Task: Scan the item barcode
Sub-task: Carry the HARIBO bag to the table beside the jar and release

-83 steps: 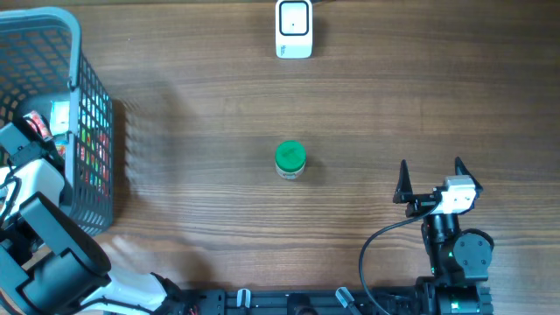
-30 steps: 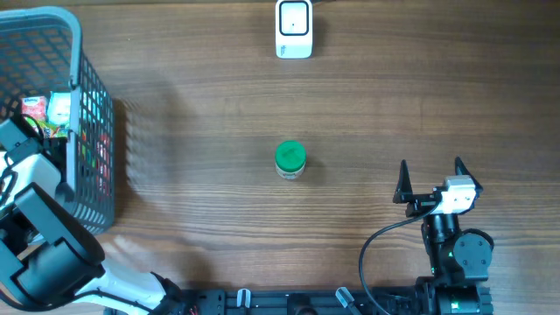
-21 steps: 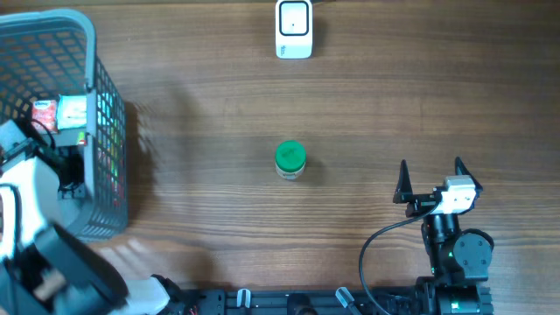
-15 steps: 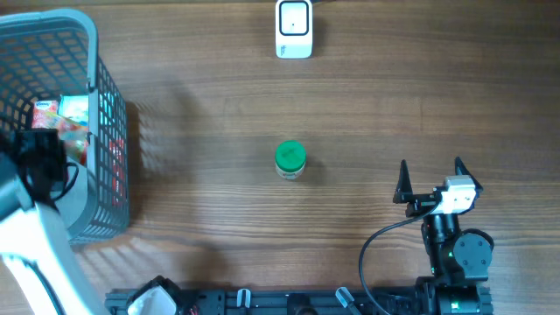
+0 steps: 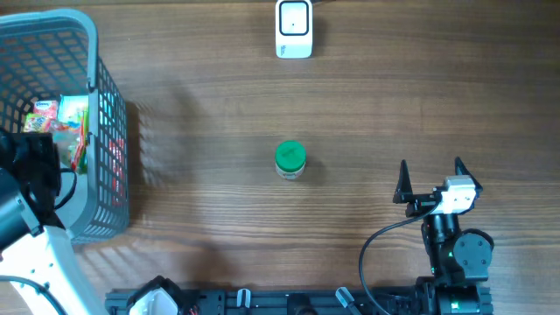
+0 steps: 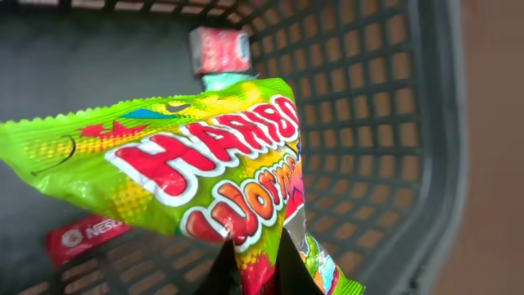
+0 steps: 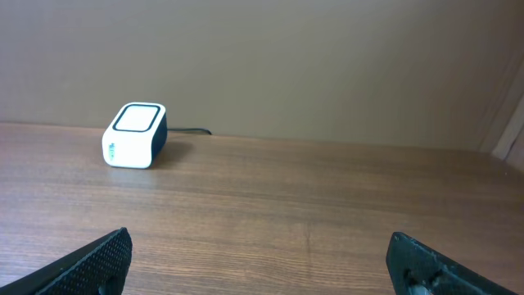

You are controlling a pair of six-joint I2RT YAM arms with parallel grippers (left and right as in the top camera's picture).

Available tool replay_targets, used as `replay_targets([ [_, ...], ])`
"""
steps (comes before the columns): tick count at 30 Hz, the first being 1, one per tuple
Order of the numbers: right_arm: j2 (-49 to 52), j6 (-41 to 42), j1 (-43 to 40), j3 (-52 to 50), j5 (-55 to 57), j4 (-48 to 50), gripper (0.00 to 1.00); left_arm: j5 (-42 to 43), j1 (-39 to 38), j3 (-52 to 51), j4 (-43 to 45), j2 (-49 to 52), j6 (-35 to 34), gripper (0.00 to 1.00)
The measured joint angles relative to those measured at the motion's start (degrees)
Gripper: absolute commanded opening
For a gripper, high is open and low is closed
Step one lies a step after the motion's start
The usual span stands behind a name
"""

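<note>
Clearly the left jaws are shut tight on a bag of gummy sweets, pinching its lower edge at the bottom middle of the left wrist view, so the bag hangs over the inside of the basket at the far left of the overhead frame. At lower right the right jaws stand wide open with nothing between them. The scanner sits at top centre of the tabletop, well apart from the bag, and a green-lidded jar stands mid-frame between them. I judge the bag light, soft and crinkly, its glossy film apt to slip or fold (no barcode shows on the printed face in view). An edge grip suits it, since that leaves the panels free to face the scanner.
</note>
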Motion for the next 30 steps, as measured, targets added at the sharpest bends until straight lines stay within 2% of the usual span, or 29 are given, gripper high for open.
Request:
replay_targets([
  [7,0.0,0.0,0.0,0.0,0.0,0.0,0.99,2.56,0.0,12.15,-2.62,-5.11,0.15,0.04],
  [12,0.0,-0.02,0.0,0.0,0.0,0.0,1.0,12.31,-0.74,14.69,-2.75,-8.15,0.17,0.04],
  [15,0.0,0.0,0.0,0.0,0.0,0.0,1.0,17.2,-4.55,14.8,-4.46,-8.31,0.17,0.04],
  [23,0.0,-0.02,0.0,0.0,0.0,0.0,1.0,19.78,-26.93,14.8,-3.43,-6.86,0.79,0.04],
  [26,0.0,-0.02,0.0,0.0,0.0,-0.02,1.0,15.45,-39.71,14.86,-3.48,-3.65,1.46,0.04],
  [30,0.0,0.0,0.0,0.0,0.0,0.0,1.0,8.39,-55.25,14.84,-1.44,5.49,1.7,0.04],
])
